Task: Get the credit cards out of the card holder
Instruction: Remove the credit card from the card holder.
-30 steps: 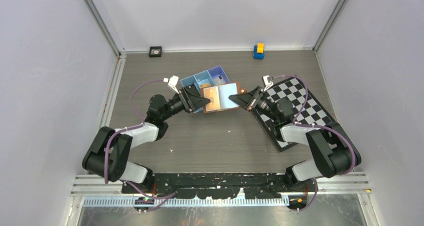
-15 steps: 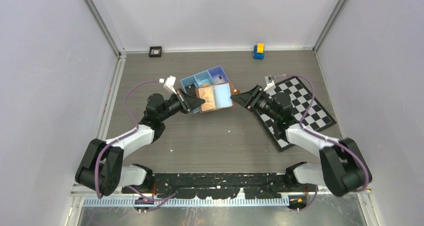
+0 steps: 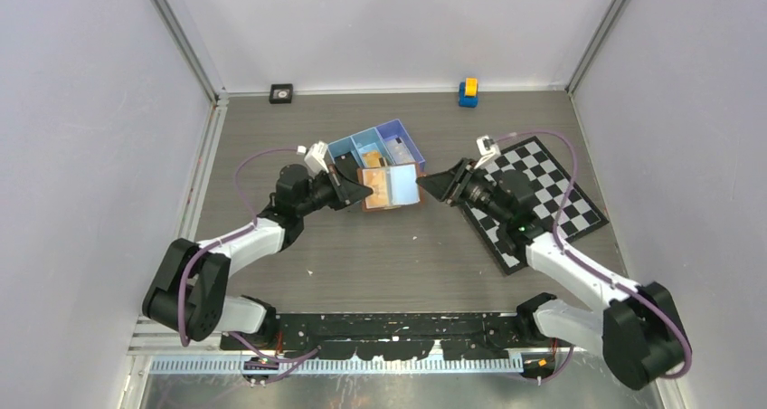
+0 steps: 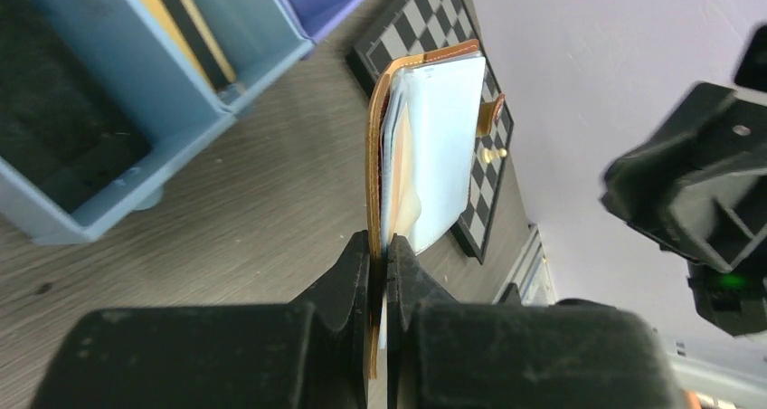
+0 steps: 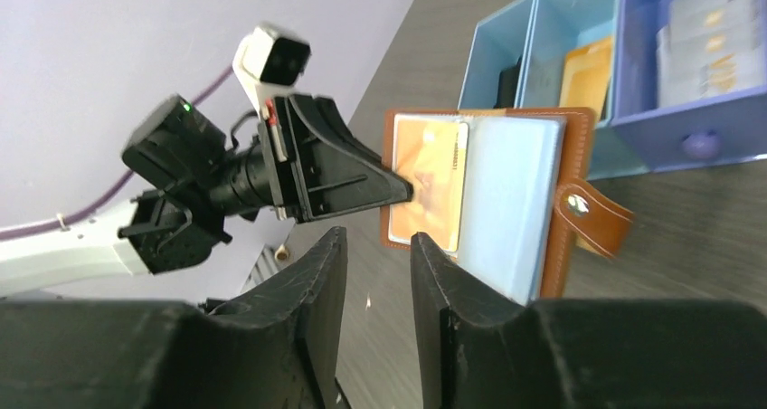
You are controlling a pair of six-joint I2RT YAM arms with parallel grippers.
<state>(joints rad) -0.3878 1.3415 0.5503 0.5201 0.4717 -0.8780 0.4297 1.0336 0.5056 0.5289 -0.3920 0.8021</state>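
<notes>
I am holding the card holder (image 3: 391,188) open and, I judge, off the surface beside the blue tray (image 5: 669,119), the left end effector (image 3: 365,192) clamped on its left edge. The right end effector (image 5: 375,273) is hovering near its right edge, fingers apart, seemingly touching nothing. The orange card (image 5: 432,183) and pale blue card (image 5: 506,201) are sitting inside. That thin edge grip is worrying me: tugging a card could twist the holder loose.

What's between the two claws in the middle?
The open brown card holder, an orange card showing inside. The left claw pinches its edge; the right claw stands open beside it. Clearest from the top view.
</notes>
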